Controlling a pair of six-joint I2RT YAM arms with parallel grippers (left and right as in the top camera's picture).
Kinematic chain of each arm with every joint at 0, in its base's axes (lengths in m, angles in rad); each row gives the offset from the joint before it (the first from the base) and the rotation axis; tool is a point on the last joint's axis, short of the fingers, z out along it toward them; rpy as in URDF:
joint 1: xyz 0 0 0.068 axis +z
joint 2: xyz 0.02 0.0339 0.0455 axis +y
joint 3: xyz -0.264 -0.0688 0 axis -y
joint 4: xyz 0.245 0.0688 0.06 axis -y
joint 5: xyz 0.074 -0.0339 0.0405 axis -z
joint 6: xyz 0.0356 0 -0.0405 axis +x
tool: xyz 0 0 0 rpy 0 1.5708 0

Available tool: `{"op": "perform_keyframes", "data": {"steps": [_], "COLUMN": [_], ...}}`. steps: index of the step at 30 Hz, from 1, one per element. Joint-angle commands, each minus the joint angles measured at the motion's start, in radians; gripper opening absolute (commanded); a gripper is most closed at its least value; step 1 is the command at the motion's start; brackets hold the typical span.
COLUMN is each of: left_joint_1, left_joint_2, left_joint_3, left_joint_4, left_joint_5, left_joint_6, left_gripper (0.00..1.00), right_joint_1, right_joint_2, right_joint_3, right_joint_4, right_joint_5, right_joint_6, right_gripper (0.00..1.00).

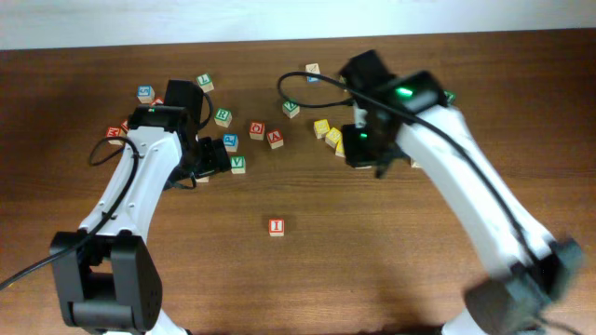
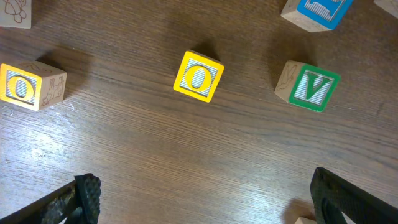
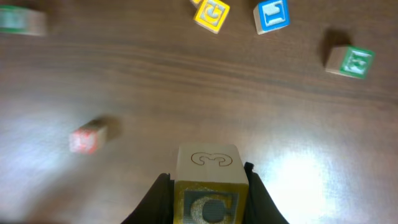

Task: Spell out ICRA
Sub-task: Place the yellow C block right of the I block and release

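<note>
My right gripper [image 3: 209,198] is shut on a yellow C block [image 3: 208,167] and holds it above the table; in the overhead view this gripper [image 1: 359,149] hangs right of centre, by the yellow blocks. A red I block [image 1: 276,226] lies alone near the table's middle front and shows blurred in the right wrist view [image 3: 86,138]. My left gripper [image 2: 205,193] is open and empty, low over bare wood; overhead it [image 1: 212,158] sits beside a green V block [image 1: 238,164]. A red A block [image 1: 275,139] and a green R block [image 1: 223,116] lie among the loose blocks.
Loose letter blocks are scattered across the back of the table, with a yellow cluster [image 1: 328,130] at the right gripper. The left wrist view shows two yellow O blocks [image 2: 199,76] [image 2: 28,86] and the green V block [image 2: 309,86].
</note>
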Motion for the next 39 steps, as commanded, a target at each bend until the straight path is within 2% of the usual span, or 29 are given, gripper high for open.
{"op": "perform_keyframes", "data": {"steps": [1,3,5,9,12,15,18,24,32,39], "left_joint_1": [0.003,0.003,0.003,0.003,0.003,0.003,0.003,0.003,0.003,0.003], "left_joint_2": [0.011,0.011,0.011,0.011,0.011,0.011,0.011,0.011,0.011,0.011], "left_joint_3": [0.005,0.005,0.005,0.005,0.005,0.005,0.005,0.005,0.005,0.005], "left_joint_4": [0.000,0.000,0.000,0.000,0.000,0.000,-0.001,0.000,0.000,0.000], "left_joint_5": [-0.014,-0.014,-0.014,-0.014,-0.014,-0.014,-0.014,-0.014,-0.014,-0.014], "left_joint_6": [-0.010,-0.010,-0.010,-0.010,-0.010,-0.010,-0.010,-0.010,-0.010,-0.010], "left_gripper": [0.99,0.99,0.99,0.99,0.99,0.99,0.99,0.99,0.99,0.99], "right_joint_1": [0.000,0.000,0.000,0.000,0.000,0.005,0.064,0.238,0.269,0.308], "right_joint_2": [-0.204,-0.313,-0.385,-0.450,-0.448,-0.425,-0.369,-0.137,0.030,0.050], "right_joint_3": [0.018,0.017,-0.004,-0.140,-0.314,-0.547,-0.665,-0.675,-0.675,-0.675], "right_joint_4": [-0.068,-0.166,-0.232,-0.243,-0.130,0.104,0.264,0.483,0.793,0.776], "right_joint_5": [-0.038,-0.039,-0.039,-0.035,-0.085,-0.186,-0.201,-0.155,-0.061,-0.051], "right_joint_6": [0.081,0.156,0.171,0.220,0.223,0.237,0.269,0.364,0.352,0.349], "right_gripper": [0.15,0.15,0.15,0.15,0.15,0.15,0.15,0.16,0.16,0.16]}}
